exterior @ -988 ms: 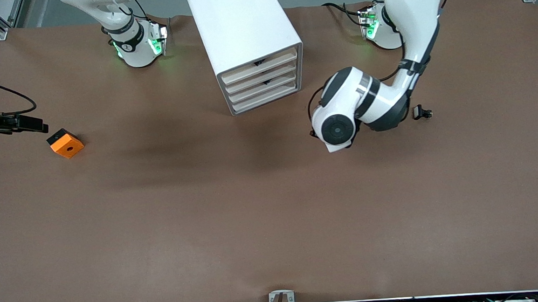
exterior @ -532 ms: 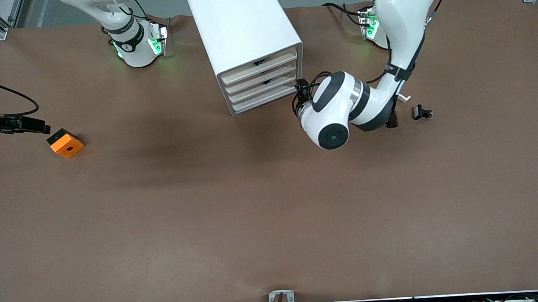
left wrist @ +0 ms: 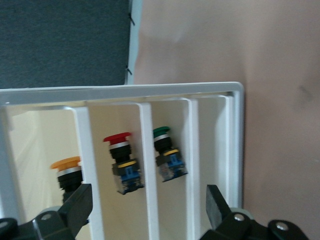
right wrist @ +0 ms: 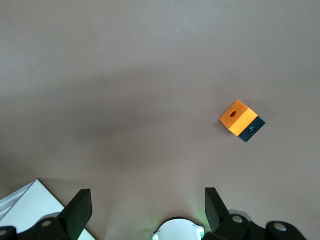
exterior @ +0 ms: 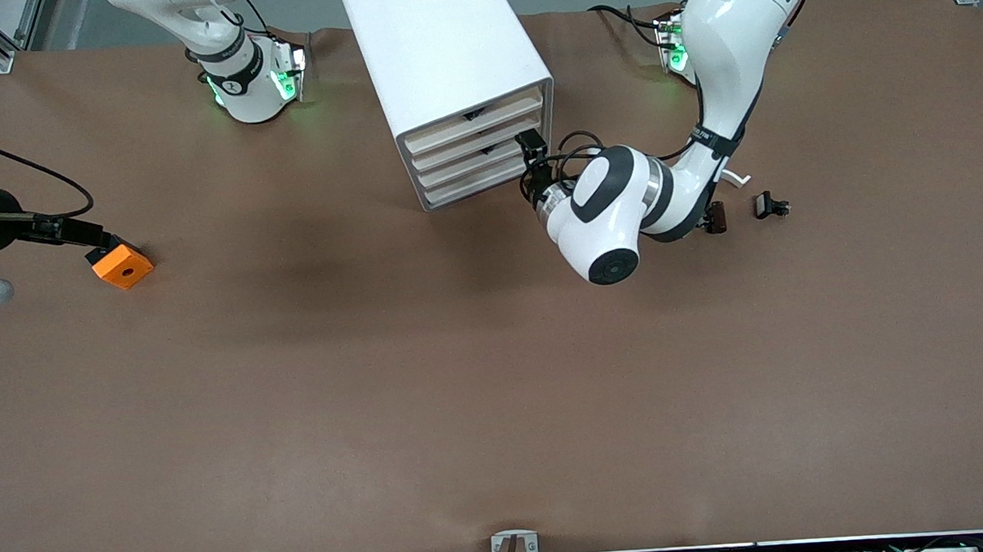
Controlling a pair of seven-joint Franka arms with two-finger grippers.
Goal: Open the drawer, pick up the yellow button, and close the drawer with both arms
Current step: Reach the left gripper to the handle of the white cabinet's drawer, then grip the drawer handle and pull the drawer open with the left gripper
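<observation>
The white cabinet (exterior: 449, 74) stands between the arms' bases, its four drawers (exterior: 484, 153) flush with its front. My left gripper (exterior: 531, 149) hangs open right in front of those drawers, at the corner toward the left arm's end. In the left wrist view my left gripper (left wrist: 147, 207) faces the cabinet (left wrist: 235, 140). The button (left wrist: 67, 171), with its orange-yellow cap, shows inside one compartment, partly hidden by a finger (left wrist: 79, 205). My right gripper (exterior: 79, 234) is open in the air beside an orange block (exterior: 121, 266), holding nothing.
A red-capped button (left wrist: 121, 160) and a green-capped one (left wrist: 167, 156) sit in neighbouring compartments. The orange block (right wrist: 241, 121) has a hole. Two small black parts (exterior: 770, 205) (exterior: 716, 217) lie on the table toward the left arm's end.
My left arm has swung its gripper from beside the cabinet up to the drawer fronts. My right gripper has edged toward the orange block. Both stayed open.
</observation>
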